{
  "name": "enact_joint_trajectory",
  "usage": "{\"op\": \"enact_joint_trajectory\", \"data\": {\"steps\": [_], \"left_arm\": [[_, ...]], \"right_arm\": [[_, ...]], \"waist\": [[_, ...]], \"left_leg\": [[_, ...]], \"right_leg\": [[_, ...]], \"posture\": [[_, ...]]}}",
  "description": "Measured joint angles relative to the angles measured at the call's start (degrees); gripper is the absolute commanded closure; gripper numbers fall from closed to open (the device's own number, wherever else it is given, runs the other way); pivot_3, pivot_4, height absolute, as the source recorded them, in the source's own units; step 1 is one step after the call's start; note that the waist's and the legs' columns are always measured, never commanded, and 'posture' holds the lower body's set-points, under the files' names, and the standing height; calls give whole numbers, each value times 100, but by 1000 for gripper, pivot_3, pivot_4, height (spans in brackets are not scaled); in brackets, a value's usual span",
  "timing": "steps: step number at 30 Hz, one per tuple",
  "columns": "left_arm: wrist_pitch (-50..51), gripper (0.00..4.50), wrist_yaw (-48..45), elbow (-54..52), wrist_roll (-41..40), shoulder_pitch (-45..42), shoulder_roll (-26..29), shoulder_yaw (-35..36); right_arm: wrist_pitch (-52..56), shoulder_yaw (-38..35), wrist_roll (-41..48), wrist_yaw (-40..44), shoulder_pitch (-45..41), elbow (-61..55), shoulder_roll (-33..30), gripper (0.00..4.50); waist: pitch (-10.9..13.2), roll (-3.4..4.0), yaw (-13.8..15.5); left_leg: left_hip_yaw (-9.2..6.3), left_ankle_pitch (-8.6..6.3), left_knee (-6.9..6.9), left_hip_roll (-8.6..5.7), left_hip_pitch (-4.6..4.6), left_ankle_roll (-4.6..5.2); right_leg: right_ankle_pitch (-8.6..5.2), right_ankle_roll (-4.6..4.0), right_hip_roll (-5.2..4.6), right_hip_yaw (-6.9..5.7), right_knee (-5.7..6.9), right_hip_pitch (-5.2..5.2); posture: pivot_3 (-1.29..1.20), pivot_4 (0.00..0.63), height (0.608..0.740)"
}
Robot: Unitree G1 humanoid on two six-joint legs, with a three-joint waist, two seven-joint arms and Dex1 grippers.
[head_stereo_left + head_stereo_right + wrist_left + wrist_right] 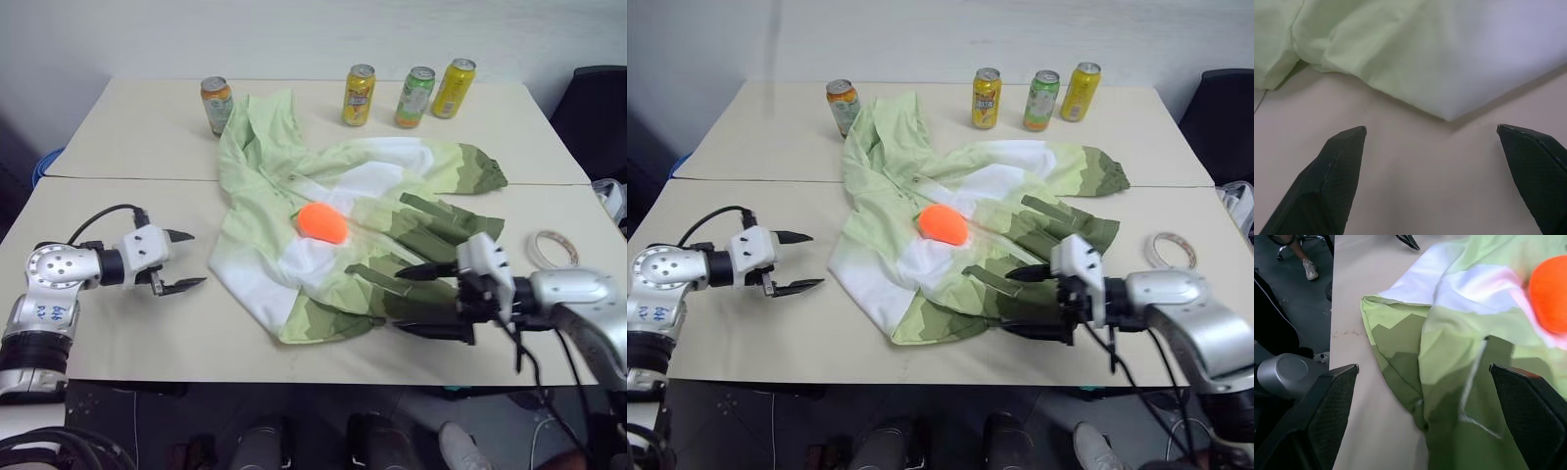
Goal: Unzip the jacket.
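Spreading across table (118, 323): two cream tabletops butted edge to edge.
Jacket (333, 225): crumpled at the centre, hood toward 11 o'clock, olive bands toward 4 o'clock.
Right gripper (436, 302): at 5 o'clock, fingers spread wide over the olive hem, gripping nothing.
Left gripper (186, 260): at 8 o'clock, fingers spread wide, just beside the jacket's white edge, apart from it.
Cans (359, 95): four at 12 o'clock.
Orange ball (321, 222): on the jacket, centre.
Tape roll (555, 247): 3 o'clock.
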Motion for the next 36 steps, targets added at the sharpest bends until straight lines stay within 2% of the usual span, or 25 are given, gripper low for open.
{"op": "enact_joint_trajectory", "data": {"steps": [4,7,9,11,12,18,19,22,24,27,31,34,36], "left_arm": [[-477,0,43,801,330,-786,-515,-334],[-958,641,627,1424,691,-1172,-786,-484],[-1160,1209,992,1767,820,-1329,-1009,-523],[-1336,1902,1068,2020,876,-1434,-1168,-594],[-1390,2164,1038,2067,888,-1459,-1178,-629],[-1372,4184,336,2098,705,-1415,-1217,-626],[-1260,4483,131,1990,556,-1313,-1217,-585],[-129,4483,-833,720,-432,-409,-1233,-371],[993,4483,-1432,-992,-1160,684,-848,-394],[2241,4483,-1802,-2805,-1740,1971,-144,-421],[3442,4483,-1427,-4766,-2447,3484,246,-32],[3994,4483,-891,-5633,-2712,4226,209,281],[4177,4483,-395,-6162,-2758,4534,-16,387]], "right_arm": [[173,507,-638,-702,71,26,438,12],[208,683,-1006,-1014,60,43,558,622],[96,716,-1176,-1162,78,85,644,1272],[-218,697,-1375,-1203,187,130,638,2055],[-321,680,-1433,-1198,237,156,623,2311],[-1121,117,-1465,-841,659,585,456,4472],[-1202,3,-1402,-743,732,624,442,4500],[-1550,-372,-1032,-214,999,740,422,4500],[-1715,-732,-753,176,1209,913,327,4500],[-1785,-1098,-525,764,1522,1258,-82,4500],[-2209,-1300,-545,1362,1678,2032,-367,4500],[-2477,-1521,-721,1467,1488,2811,-575,4500],[-2729,-1546,-861,1446,1196,3232,-576,4500]], "waist": [[-1,-2,106],[-6,-8,130],[-8,-13,134],[-11,-17,132],[-12,-19,129],[-16,-22,114],[-17,-20,100],[-17,-20,61],[-13,-26,-57],[-12,-27,-132],[-4,-22,-145],[5,-5,-99],[2,1,-84]], "left_leg": [[6,6,15,-26,-5,33],[2,13,23,-37,-2,53],[1,16,24,-38,-3,57],[1,16,23,-39,-3,58],[1,16,21,-39,-2,57],[4,16,22,-40,-1,59],[5,15,20,-40,0,59],[6,11,14,-37,1,58],[3,2,10,-31,1,58],[3,-4,12,-26,5,58],[-11,-7,16,-18,28,59],[-18,-13,14,-22,32,54],[-20,-15,13,-22,32,50]], "right_leg": [[14,25,-2,-7,-1,7],[25,46,-16,-6,-5,18],[30,56,-19,-4,-6,20],[32,59,-19,-5,-5,20],[32,59,-19,-6,-5,20],[32,59,-16,-9,-8,22],[32,59,-15,-8,-8,22],[32,59,-13,-13,-10,21],[32,59,-11,-13,-14,21],[31,58,-17,2,-29,34],[31,57,-54,29,-68,71],[31,57,-63,27,-78,76],[31,57,-63,27,-79,76]], "posture": [[0,150,740],[0,150,740],[0,150,740],[0,150,740],[0,150,740],[0,150,740],[0,150,740],[0,150,740],[0,150,740],[0,150,740],[0,150,740],[0,150,740],[0,150,740]]}}
